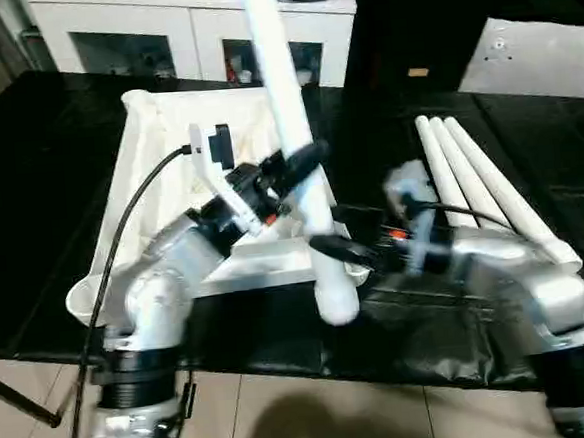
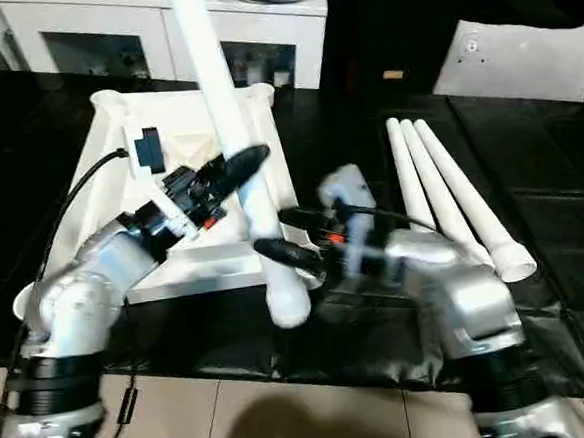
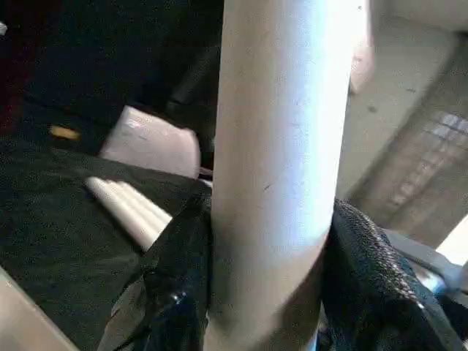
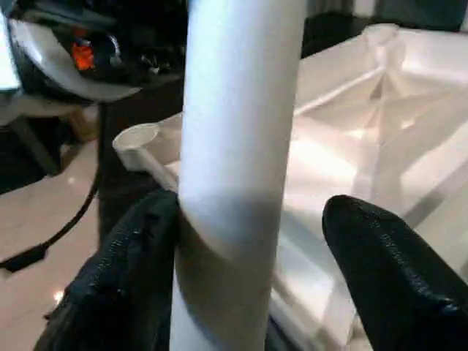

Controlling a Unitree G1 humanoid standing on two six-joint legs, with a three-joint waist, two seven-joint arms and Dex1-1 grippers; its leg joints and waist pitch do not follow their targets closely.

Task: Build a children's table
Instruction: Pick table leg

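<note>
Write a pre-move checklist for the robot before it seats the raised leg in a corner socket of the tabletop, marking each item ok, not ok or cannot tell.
1. Left gripper shut on the raised leg: ok; the left wrist view shows both fingers pressed against it.
2. Right gripper gripping the leg: not ok; one finger stands apart from it.
3. Tabletop underside up, ribs showing: ok.
4. Leg end over the near right socket: cannot tell; the leg hides that corner.
5. Leg upright: not ok, tilted.
6. Three spare legs lying aside on the black table: ok.
</note>
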